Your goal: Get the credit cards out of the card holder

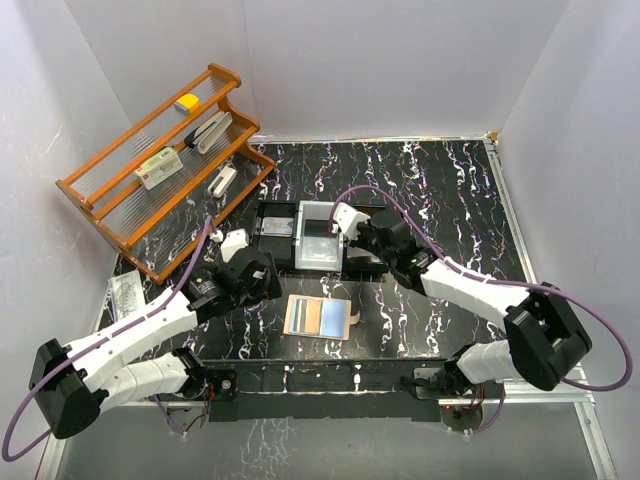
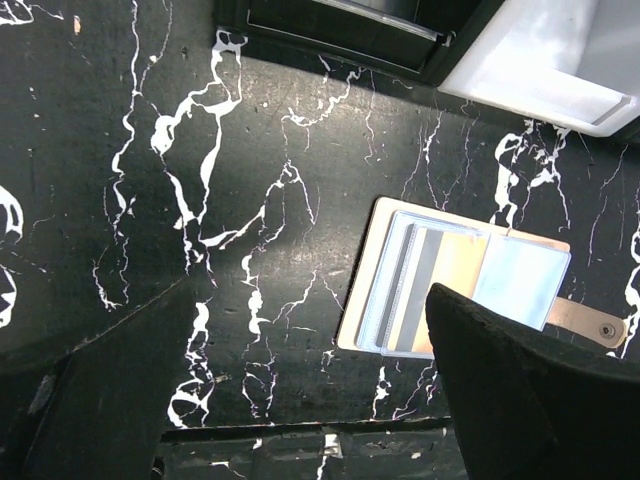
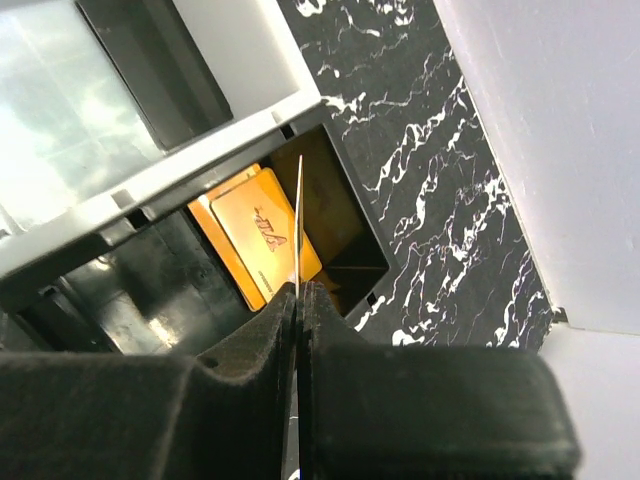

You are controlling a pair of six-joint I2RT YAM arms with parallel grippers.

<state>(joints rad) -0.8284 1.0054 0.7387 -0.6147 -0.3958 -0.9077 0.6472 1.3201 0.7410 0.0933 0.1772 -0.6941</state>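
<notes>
Two orange cards (image 3: 262, 240) already lie flat in a dark compartment of the tray (image 3: 230, 130), at the centre of my right wrist view. A third card (image 3: 299, 215) stands edge-on just above them, pinched between the pressed-together fingers of my right pincer (image 3: 298, 300). I judge that one nearly delivered but not yet let go. The holder (image 1: 320, 318) lies open on the counter (image 1: 450, 200), low in the middle of the top view, well apart from the tray. It is not empty: my left wrist view shows several cards (image 2: 520, 280) in it at the right of the frame, one blue-grey, one with a grey stripe. How many exactly I cannot tell. My left pincer (image 2: 310, 400) hangs spread wide over the counter just beside the holder, gripping nothing. So I judge the job about half done: drop this card, then pull out the rest.
</notes>
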